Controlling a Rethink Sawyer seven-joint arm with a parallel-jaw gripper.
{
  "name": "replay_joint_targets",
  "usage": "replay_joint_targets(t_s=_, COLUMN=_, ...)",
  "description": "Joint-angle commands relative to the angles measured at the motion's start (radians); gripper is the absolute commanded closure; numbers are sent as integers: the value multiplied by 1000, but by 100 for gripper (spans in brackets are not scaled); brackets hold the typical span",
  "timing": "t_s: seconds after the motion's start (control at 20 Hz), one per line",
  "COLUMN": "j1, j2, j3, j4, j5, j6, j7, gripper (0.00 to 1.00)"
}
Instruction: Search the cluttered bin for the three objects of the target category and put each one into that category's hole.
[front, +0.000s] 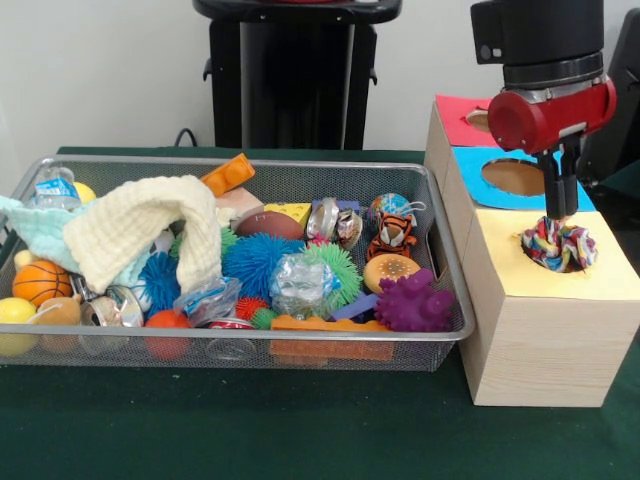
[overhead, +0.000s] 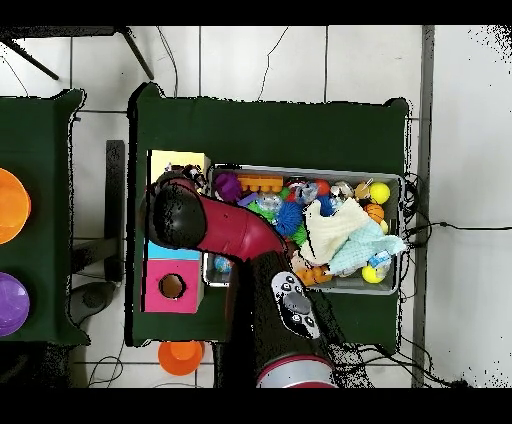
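The knotted rope bundle (front: 558, 246) of white, red, yellow and green strands sits in the hole of the yellow-topped wooden box (front: 610, 270), right of the wire mesh bin (front: 250, 161). My gripper (front: 559, 207) hangs straight above it, its fingers close together and touching the bundle's top strand. The bin holds many toys: a purple spiky ball (front: 413, 303), a tiger toy (front: 393, 235), a blue spiky ball (front: 258, 260) and a basketball (front: 40, 283). In the overhead view my arm (overhead: 185, 215) hides the gripper and the hole next to the bin (overhead: 300, 169).
Behind the yellow box stand a blue-topped box (front: 468, 165) and a red-topped box (front: 452, 115), each with a hole. A cream cloth (front: 150, 225) covers toys at the bin's left. An orange bowl (overhead: 8, 205) and a purple bowl (overhead: 8, 303) sit on a side table.
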Motion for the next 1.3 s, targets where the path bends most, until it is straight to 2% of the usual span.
replay_joint_targets(t_s=0.05, j1=5, j2=59, j3=-17, j4=-41, j5=-35, j6=23, j7=201, gripper=100)
replay_joint_targets(t_s=0.35, j1=-7, j2=70, j3=19, j4=-20, j5=-31, j6=-2, j7=212, gripper=100)
replay_joint_targets(t_s=0.95, j1=40, j2=125, j3=-13, j4=-41, j5=-33, j6=36, j7=206, gripper=100)
replay_joint_targets(t_s=1.3, j1=37, j2=133, j3=-3, j4=-13, j5=-44, j6=-14, j7=210, gripper=100)
